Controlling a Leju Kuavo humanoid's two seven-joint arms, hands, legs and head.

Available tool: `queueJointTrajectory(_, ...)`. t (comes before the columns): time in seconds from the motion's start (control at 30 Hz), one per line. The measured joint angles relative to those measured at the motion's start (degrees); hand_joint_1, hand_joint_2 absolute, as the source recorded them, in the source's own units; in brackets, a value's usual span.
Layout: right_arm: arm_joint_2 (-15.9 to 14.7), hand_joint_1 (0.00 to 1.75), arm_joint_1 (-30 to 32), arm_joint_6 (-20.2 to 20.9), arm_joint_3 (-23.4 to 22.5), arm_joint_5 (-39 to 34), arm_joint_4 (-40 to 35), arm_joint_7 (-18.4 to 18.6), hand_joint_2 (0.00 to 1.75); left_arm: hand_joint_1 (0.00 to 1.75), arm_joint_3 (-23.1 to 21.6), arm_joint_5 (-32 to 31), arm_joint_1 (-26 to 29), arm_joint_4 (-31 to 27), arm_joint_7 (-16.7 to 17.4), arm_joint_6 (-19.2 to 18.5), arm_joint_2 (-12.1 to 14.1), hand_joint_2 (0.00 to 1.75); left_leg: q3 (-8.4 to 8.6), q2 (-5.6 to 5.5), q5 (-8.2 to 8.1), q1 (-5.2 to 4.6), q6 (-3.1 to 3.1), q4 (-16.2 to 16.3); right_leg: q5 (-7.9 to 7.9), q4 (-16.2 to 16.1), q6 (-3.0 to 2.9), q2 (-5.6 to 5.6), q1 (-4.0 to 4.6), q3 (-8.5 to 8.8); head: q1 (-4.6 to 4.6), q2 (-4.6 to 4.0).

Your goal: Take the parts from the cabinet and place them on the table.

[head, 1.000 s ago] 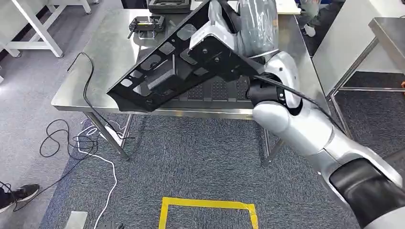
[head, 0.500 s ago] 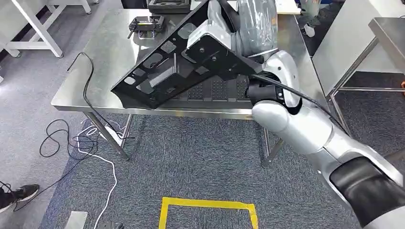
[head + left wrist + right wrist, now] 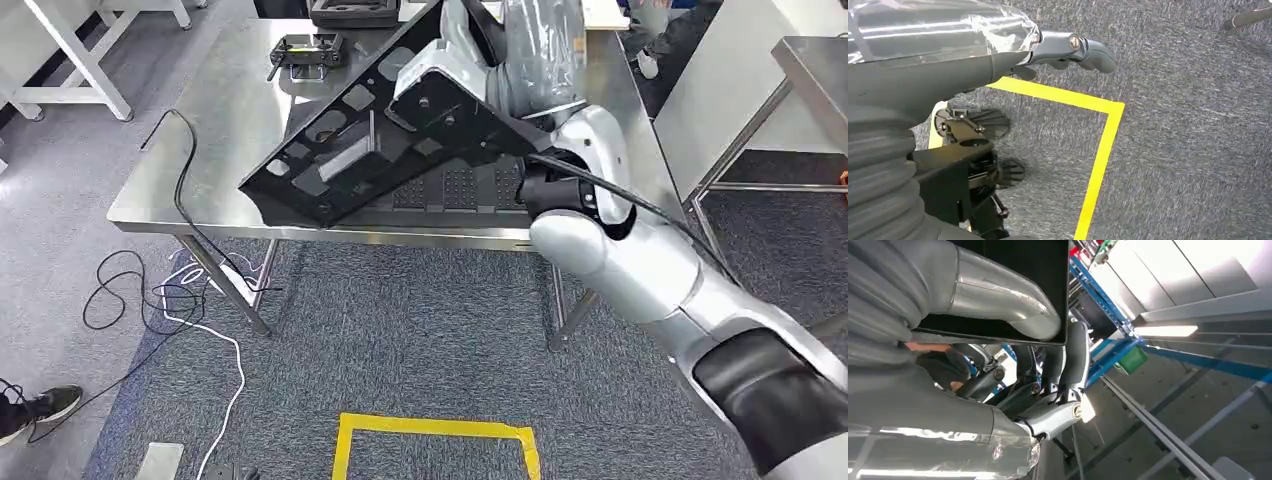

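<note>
A large black triangular panel with several cut-outs hangs tilted over the steel table, its low corner near the table's front edge. My right hand, under a clear plastic cover, grips the panel's high end. In the right wrist view the thick thumb presses on the panel's edge and the dark fingers curl behind it. My left hand hangs over the carpet with nothing in it, fingers stretched out.
A flat black perforated part lies on the table under the panel. A small black and yellow tool sits at the back left. A black cable drops over the table's left edge. Yellow floor tape marks the carpet. A second table stands to the right.
The panel has shifted a little farther over the table, and its low corner has moved right and away from the front edge. My right hand keeps its hold.
</note>
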Motion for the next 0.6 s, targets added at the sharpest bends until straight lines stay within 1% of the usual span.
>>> queueJointTrajectory(0.6, -0.5, 1.75, -0.1, -0.1, 0.0, 0.3, 0.0, 0.7, 1.75, 0.0, 0.0, 0.1, -0.1, 0.0, 0.3, 0.5, 0.0, 1.75, 0.0, 0.0, 0.0, 0.0, 0.0, 0.0, 0.0, 0.0, 0.0, 0.0, 0.0, 0.0, 0.0, 0.0)
